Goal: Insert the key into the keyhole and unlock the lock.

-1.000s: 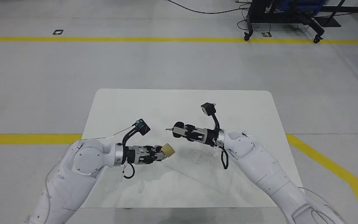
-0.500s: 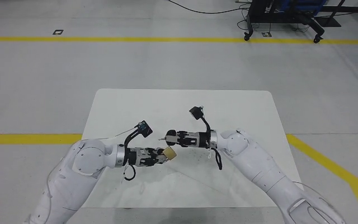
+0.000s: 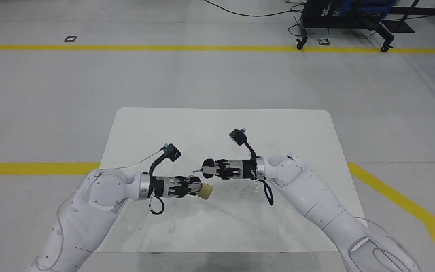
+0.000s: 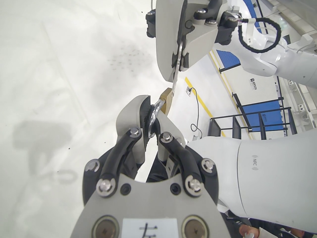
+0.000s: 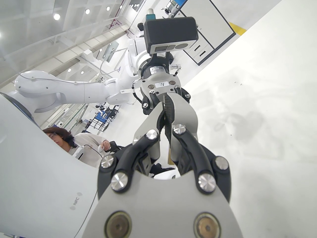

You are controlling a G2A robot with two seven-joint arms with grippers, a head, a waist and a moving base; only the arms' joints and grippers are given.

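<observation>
Two grippers face off above the table (image 3: 285, 129) middle, nearer its front edge: the left gripper (image 4: 153, 115) clamps the lock (image 4: 166, 101) by its shackle and the right gripper (image 4: 178, 60) pinches the key (image 4: 176, 75), tip near the lock but still off it, so it's the insertion step by my reckoning, calling for a straight push and then a twist.

I work in a big factory-style robot lab: grey floor (image 3: 204, 75) marked with yellow lines (image 3: 170, 47), a high ceiling (image 5: 74, 3) with rows of lights (image 5: 57, 16), blue partition panels (image 4: 257, 111), and my white table (image 3: 285, 129).
</observation>
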